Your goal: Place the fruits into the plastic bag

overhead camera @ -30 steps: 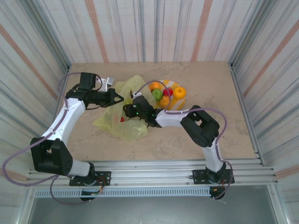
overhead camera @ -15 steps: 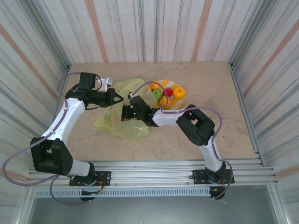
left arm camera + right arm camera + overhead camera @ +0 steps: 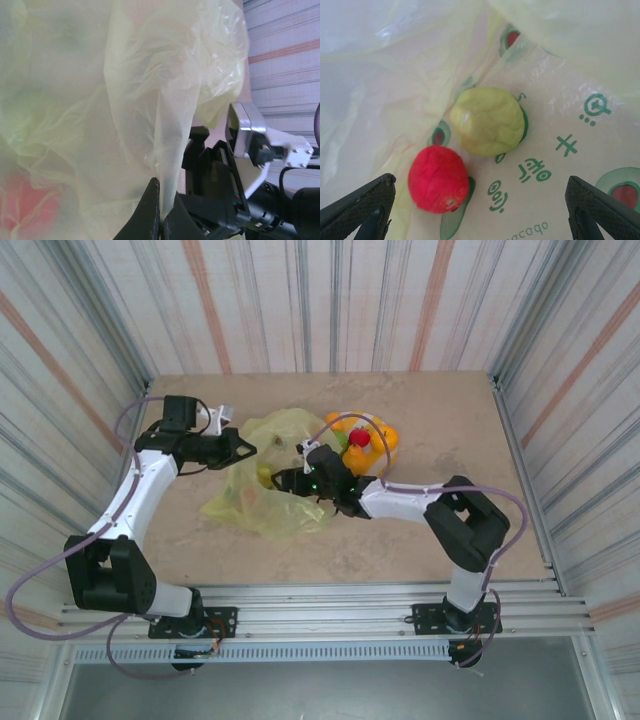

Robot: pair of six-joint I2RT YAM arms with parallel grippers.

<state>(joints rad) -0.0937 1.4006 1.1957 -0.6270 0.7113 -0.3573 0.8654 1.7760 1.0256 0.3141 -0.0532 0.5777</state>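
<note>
1. Striped corrugated walls box in a beige tabletop [image 3: 450, 420]. The plastic bag [image 3: 262, 502] lies left of centre on it, between the two arms.
2. Seen up close, the bag is thin, crinkly, translucent yellow-green film. It is printed with green characters and small avocado-like drawings.
3. At the bag's upper edge the left gripper [image 3: 161, 220] is clamped on a fold of the film, which is pinched between its dark fingertips. The film billows up and away from the pinch.
4. The right gripper [image 3: 479, 200] sits at the bag's mouth with its jaws spread wide and nothing between them. Its fingers [image 3: 362, 207] frame the lower corners of the right wrist view.
5. Two fruits lie inside the bag on the printed film. The yellow-green fruit [image 3: 489, 121] is matte and slightly lumpy, and the red fruit [image 3: 439, 179] lies just beside it.
6. Right of the bag, more fruits are heaped on a round plate [image 3: 384, 464]. Among them are a red piece [image 3: 359, 438] and an orange piece [image 3: 386, 440], partly crossed by the right arm's cable.
</note>
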